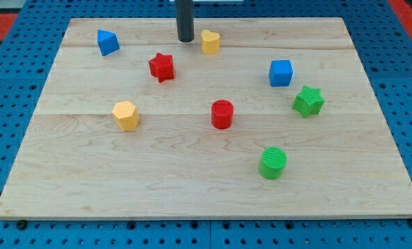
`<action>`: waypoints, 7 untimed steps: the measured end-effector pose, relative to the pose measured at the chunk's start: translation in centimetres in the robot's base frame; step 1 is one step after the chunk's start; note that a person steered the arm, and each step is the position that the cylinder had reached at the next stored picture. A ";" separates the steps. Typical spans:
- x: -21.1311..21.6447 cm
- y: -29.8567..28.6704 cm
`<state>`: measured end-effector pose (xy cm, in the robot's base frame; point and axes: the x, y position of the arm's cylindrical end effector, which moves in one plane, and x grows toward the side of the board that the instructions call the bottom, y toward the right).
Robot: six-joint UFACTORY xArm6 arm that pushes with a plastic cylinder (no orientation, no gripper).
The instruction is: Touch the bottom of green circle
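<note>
Nearest the camera sat the green circle (273,163), a short cylinder at the lower right of the wooden board (88,187). I had no fingers to spread or pinch, only a rod; my tip (185,40) rested at the top centre, just left of the yellow heart (210,41), well apart from the target. The approach looked barely begun. Next I judged I must sweep down past the red cylinder (222,114), then come up against the circle's lower edge.
</note>
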<state>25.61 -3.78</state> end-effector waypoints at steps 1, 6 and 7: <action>2.8 2.0; 22.4 16.8; 27.4 17.2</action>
<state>53.02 13.38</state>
